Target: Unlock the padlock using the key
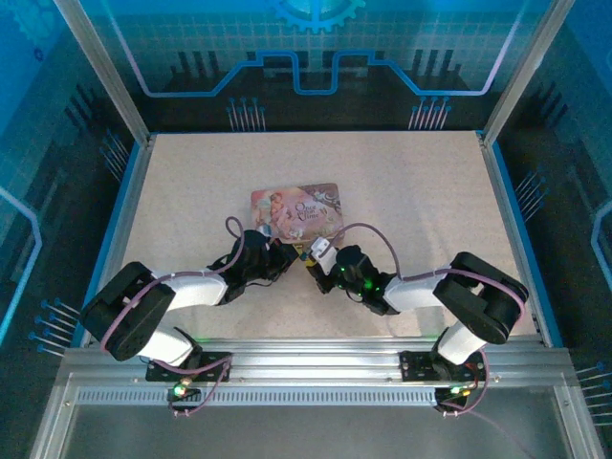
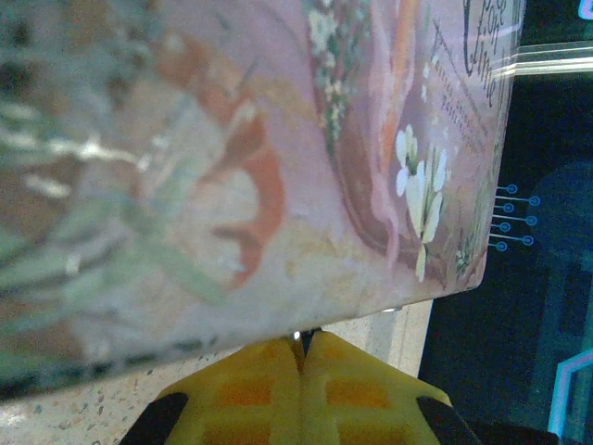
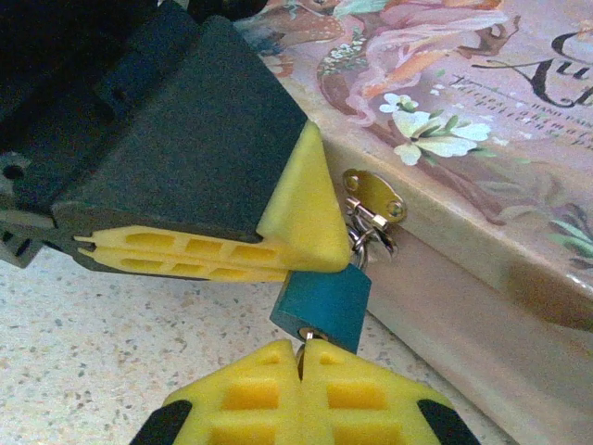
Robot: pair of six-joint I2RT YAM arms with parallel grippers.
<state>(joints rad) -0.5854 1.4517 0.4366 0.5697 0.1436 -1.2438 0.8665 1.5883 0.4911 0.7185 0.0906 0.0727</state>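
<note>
Pinching key in right gripper, at padlock's keyhole end — with shaft slanted, entering its underside. Hung from hasp on tin front, shackle up. Clenched shut too at left gripper — just above padlock, nearer shackle.
</note>
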